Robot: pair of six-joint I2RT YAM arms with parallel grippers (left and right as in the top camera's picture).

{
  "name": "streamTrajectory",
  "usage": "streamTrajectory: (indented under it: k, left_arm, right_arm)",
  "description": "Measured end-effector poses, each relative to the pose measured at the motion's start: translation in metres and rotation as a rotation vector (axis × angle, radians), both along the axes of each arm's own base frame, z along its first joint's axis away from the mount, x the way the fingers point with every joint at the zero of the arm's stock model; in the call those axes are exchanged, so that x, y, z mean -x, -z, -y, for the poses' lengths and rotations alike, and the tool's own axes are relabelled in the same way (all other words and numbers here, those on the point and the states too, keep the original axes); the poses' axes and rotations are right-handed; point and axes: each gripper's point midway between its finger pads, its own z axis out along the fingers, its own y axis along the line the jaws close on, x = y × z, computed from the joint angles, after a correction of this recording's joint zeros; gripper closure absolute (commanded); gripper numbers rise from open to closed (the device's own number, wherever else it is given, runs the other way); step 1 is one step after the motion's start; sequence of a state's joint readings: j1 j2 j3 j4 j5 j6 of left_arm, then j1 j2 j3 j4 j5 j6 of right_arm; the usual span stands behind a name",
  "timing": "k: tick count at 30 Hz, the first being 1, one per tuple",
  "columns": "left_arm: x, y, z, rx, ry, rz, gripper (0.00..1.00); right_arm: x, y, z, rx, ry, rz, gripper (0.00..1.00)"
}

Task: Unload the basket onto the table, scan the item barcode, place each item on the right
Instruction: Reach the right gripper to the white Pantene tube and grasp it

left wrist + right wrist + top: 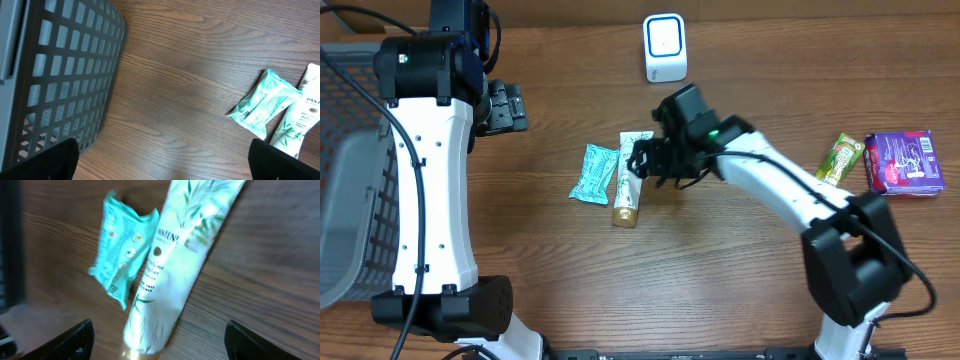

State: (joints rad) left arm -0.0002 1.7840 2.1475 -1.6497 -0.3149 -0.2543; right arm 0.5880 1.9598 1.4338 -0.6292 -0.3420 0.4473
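Tube [629, 180] of Pantene, white with green leaf print, lies flat near the middle of the surface [740, 290]. Its crimped end points to 12 o'clock and its gold cap [624, 214] to 6 o'clock. It looks like a soft, light squeeze tube with a glossy skin, so it would probably dent under a hard pinch and could slip. The firmest hold is likely across the round body just above the cap, not the thin crimp. No barcode shows on the upper face, so it is probably underneath and the tube would need turning toward the reader.

The right claw [645, 160] hangs directly over the tube. In the right wrist view its fingers stand spread to either side of the body, gripping nothing. A teal packet [594, 174] sits at the tube's 9 o'clock, just beside it and perhaps touching. The white scanner [665, 47] stands upright at about 1 o'clock, well apart. A green snack bar [840, 158] and a purple box [905, 162] lie near each other far out at 3 o'clock. The left claw [505, 107] hovers at 10 o'clock, spread wide and empty, near the dark mesh basket [350, 180] at the 9 o'clock edge.

Counted: one tube, one packet, one snack bar, one box, one scanner, one basket and two claws.
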Motion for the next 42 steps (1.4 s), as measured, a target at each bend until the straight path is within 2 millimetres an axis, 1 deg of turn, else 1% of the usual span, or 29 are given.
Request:
streamTrajectory:
  k: [2,5,7,8,14,16,22,26,29,30,32,33,36,39,40,42]
  left_arm:
    - [0.0,0.0,0.0,0.0,0.0,0.0,0.0]
    - [0.0,0.0,0.0,0.0,0.0,0.0,0.0]
    - [0.0,0.0,0.0,0.0,0.0,0.0,0.0]
    - [0.0,0.0,0.0,0.0,0.0,0.0,0.01]
    - [0.0,0.0,0.0,0.0,0.0,0.0,0.0]
    - [0.0,0.0,0.0,0.0,0.0,0.0,0.0]
    - [0.0,0.0,0.0,0.0,0.0,0.0,0.0]
    - [0.0,0.0,0.0,0.0,0.0,0.0,0.0]
    - [0.0,0.0,0.0,0.0,0.0,0.0,0.0]
    - [0.0,0.0,0.0,0.0,0.0,0.0,0.0]
    - [0.0,0.0,0.0,0.0,0.0,0.0,0.01]
    - [0.0,0.0,0.0,0.0,0.0,0.0,0.0]
    - [0.0,0.0,0.0,0.0,0.0,0.0,0.0]
    - [0.0,0.0,0.0,0.0,0.0,0.0,0.0]
    - [0.0,0.0,0.0,0.0,0.0,0.0,0.0]
    - [0.0,0.0,0.0,0.0,0.0,0.0,0.0]
  right_arm:
    - [0.006,0.015,-0.008,0.035,-0.011,-0.006,0.22]
    - [0.012,0.035,-0.011,0.084,-0.015,-0.027,0.27]
    - [0.014,0.044,-0.01,0.109,-0.011,-0.034,0.29]
    - [0.014,0.045,-0.011,0.115,-0.012,-0.03,0.3]
    - [0.016,0.046,-0.008,0.159,-0.005,-0.019,0.38]
    - [0.017,0.047,-0.004,0.173,0.002,-0.029,0.38]
    - [0.02,0.051,0.018,0.24,0.056,-0.087,0.39]
    - [0.018,0.053,0.031,0.26,0.097,-0.118,0.39]
    - [0.017,0.053,0.037,0.269,0.113,-0.129,0.39]
    - [0.017,0.053,0.04,0.276,0.118,-0.134,0.38]
    - [0.017,0.053,0.045,0.283,0.125,-0.143,0.31]
    - [0.016,0.053,0.049,0.287,0.123,-0.144,0.31]
    - [0.014,0.048,0.062,0.333,0.06,-0.133,0.28]
    - [0.011,0.038,0.079,0.43,-0.022,-0.097,0.27]
    - [0.007,0.033,0.081,0.453,-0.052,-0.071,0.26]
    - [-0.004,0.022,0.079,0.473,-0.112,-0.004,0.25]
